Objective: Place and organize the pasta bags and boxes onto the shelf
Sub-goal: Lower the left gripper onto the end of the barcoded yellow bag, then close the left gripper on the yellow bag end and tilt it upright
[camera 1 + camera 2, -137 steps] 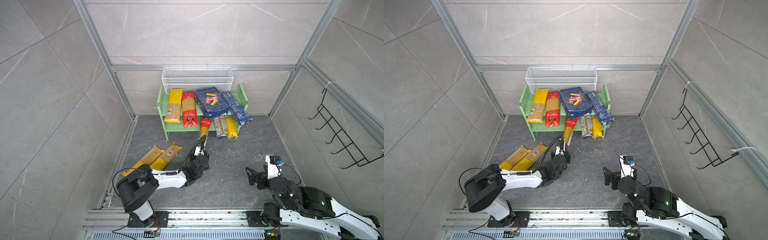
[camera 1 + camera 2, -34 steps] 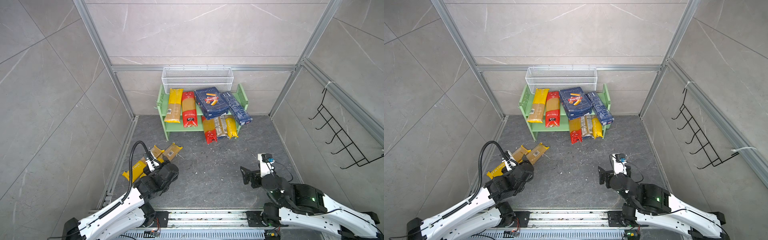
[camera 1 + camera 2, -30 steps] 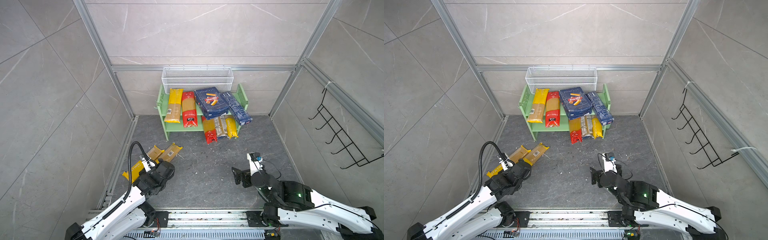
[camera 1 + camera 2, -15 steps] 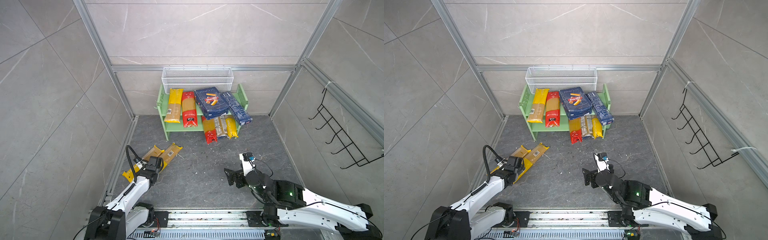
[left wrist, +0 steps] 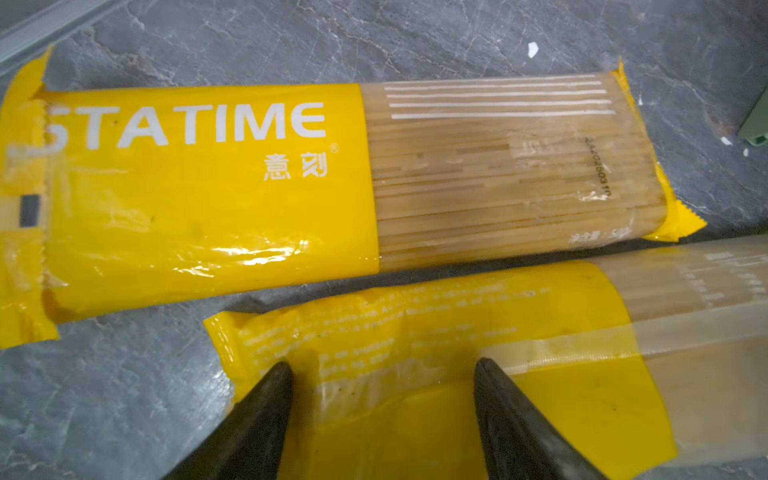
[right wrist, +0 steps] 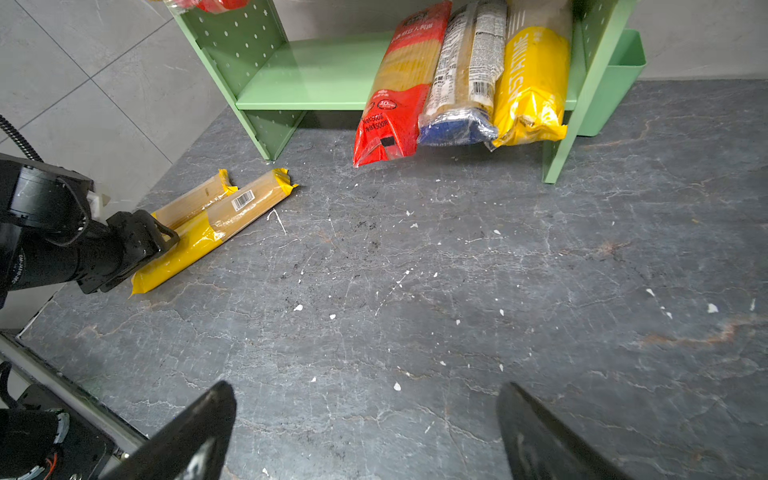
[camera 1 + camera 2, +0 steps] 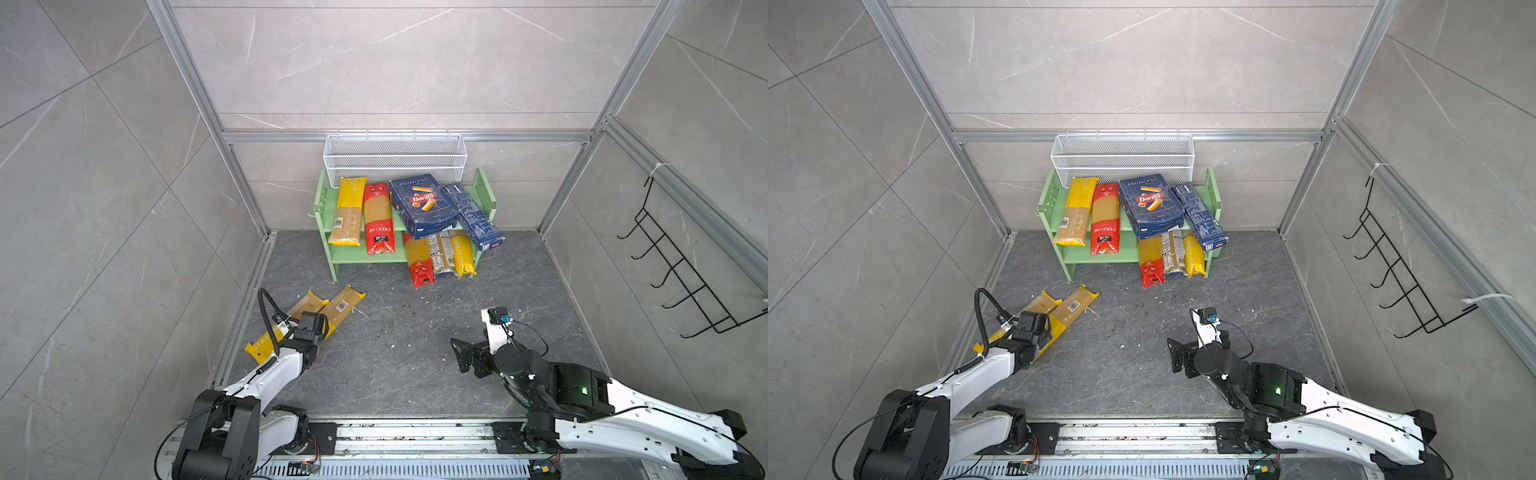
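our left gripper (image 5: 382, 364) has come down since a second ago. we see jaws half apart, tips pressing the yellow end of the barcode bag (image 6: 249, 208), just beside the pastatime bag (image 5: 208, 187) by the wall rail (image 7: 253, 278). our right gripper (image 6: 365, 387) gapes wide over bare floor (image 6: 415, 270), shelf (image 6: 316, 79) well ahead.

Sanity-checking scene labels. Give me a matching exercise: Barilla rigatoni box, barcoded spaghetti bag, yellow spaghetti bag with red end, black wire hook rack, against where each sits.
Things
1. Barilla rigatoni box
2. barcoded spaghetti bag
3. yellow spaghetti bag with red end
4. black wire hook rack

Places
A. lower tier of the green shelf, end overhanging the front edge
B. on the right wall
C. flat on the floor
D. top tier of the green shelf

Pairs: 1-D, 2-C, 3-A, 4-B
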